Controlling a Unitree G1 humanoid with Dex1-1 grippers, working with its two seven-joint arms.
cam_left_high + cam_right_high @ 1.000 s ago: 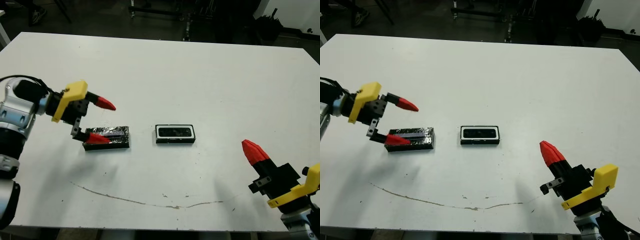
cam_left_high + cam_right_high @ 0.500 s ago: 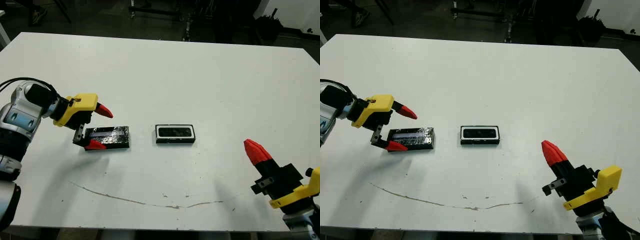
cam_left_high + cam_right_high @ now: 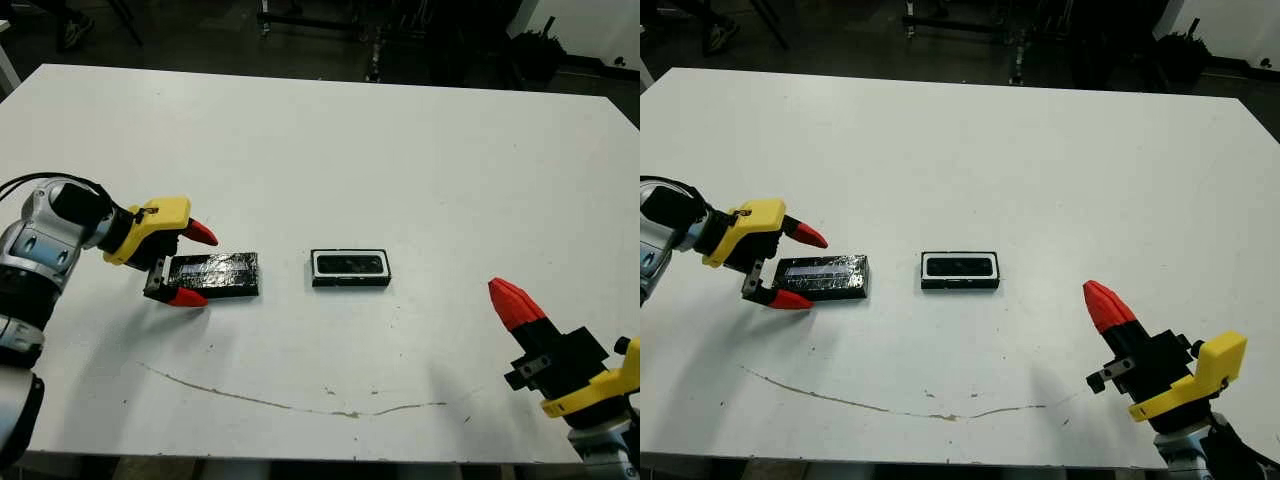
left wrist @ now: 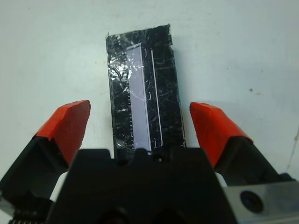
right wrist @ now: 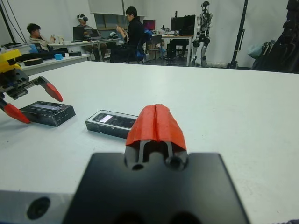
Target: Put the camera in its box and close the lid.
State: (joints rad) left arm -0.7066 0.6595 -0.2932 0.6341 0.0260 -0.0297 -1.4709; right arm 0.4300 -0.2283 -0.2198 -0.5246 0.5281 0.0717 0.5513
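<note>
At the left of the white worktop (image 3: 330, 140), the left tool (image 3: 187, 264) is spread wide, its two red-tipped fingers (image 4: 67, 126) straddling the near end of the flat black lid with the shiny, crinkly top (image 3: 213, 274), not gripping it. Just right of the lid, at mid-frame, lies the shallow black box with white lining (image 3: 350, 268), the thin black camera bar (image 3: 351, 264) resting inside. At lower right, well apart, the right tool (image 3: 514, 303) has its red fingers pressed together, holding nothing.
</note>
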